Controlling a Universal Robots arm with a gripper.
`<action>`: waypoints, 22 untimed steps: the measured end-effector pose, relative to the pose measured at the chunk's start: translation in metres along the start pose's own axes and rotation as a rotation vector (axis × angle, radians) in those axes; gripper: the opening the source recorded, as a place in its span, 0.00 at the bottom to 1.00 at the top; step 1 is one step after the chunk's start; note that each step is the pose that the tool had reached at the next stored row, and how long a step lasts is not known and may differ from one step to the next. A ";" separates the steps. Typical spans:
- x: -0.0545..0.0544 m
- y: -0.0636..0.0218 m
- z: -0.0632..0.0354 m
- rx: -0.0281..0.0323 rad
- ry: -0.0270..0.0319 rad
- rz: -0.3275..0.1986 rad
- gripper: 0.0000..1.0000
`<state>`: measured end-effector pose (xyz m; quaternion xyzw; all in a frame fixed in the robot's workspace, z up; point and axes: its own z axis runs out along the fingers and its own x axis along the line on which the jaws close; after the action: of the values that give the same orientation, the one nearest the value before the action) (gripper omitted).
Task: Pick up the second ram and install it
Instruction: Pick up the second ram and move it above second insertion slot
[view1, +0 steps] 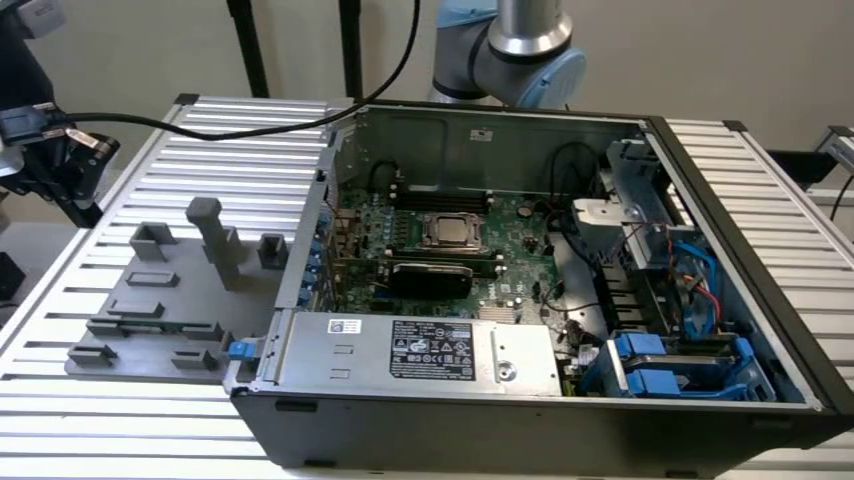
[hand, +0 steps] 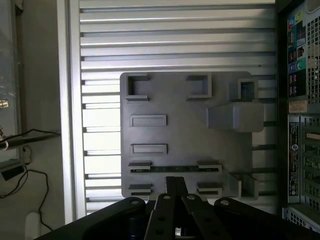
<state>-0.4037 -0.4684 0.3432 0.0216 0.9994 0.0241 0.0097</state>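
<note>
Silver arm (view1: 529, 25) with pale-blue joint caps, black fingers (hand: 172, 187) on bolted linkages.

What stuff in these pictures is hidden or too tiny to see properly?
Memory stick: wrist view, edge-on in the grey plate, so its chips are hidden.
Plate's edge: wrist view, covered by the shut gripper.
Computer: exterior view, too dark and small to tell which slots are filled.
Silver box label: exterior view, writing too small.

The ram (hand: 175, 169) sits in the fixture plate (hand: 185, 135), on the table (hand: 175, 45) beside the computer case (view1: 534, 420)
</note>
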 end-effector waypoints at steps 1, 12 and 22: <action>0.000 0.0000 0.0000 0.0000 0.0000 0.000 0.11; -0.002 0.0001 0.0003 -0.0015 0.0031 -0.064 0.11; -0.002 -0.0001 0.0023 -0.0044 0.0097 -0.243 0.11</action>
<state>-0.4018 -0.4684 0.3409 -0.0997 0.9947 0.0251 0.0077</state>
